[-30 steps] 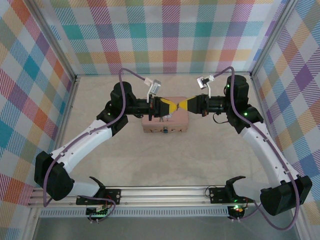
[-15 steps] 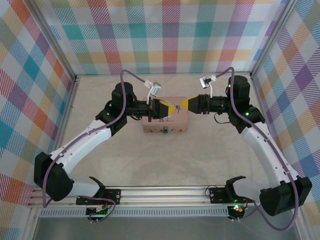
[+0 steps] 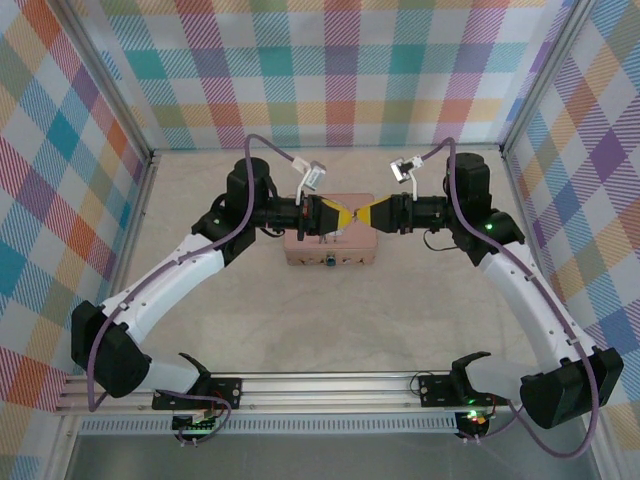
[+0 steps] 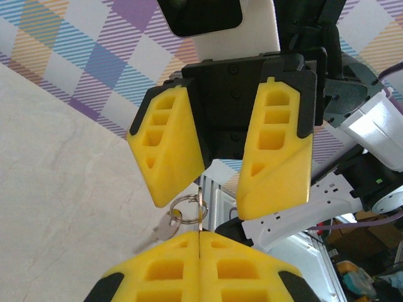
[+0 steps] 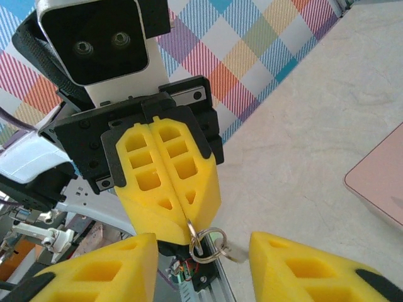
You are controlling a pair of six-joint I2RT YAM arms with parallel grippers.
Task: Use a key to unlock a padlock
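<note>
The left gripper (image 4: 200, 242) clamps the thin silvery metal key (image 4: 200, 211) edge-on, its ring (image 4: 181, 207) dangling, above the pink rectangular tin (image 3: 355, 245) fronted by the tiny teal padlock (image 3: 330, 262). The right gripper (image 5: 203, 244), jaws apart, should straddle the key squarely before closing.

In the left wrist view, the lower part of the key (image 4: 200, 211) is hidden between the pressed-together fingers of the left tool (image 4: 199, 236), which the bottom edge cuts off, and a pale piece (image 4: 165, 230) hanging from the ring (image 4: 182, 207) is too blurred to name. In the right wrist view, the bottom edge cuts off the fingers (image 5: 296, 267) of the right tool (image 5: 201, 248), and the right edge cuts off the tin (image 5: 381, 182). From above, the padlock (image 3: 330, 262) at the tin's near side is too small to tell how its shackle stands.
</note>
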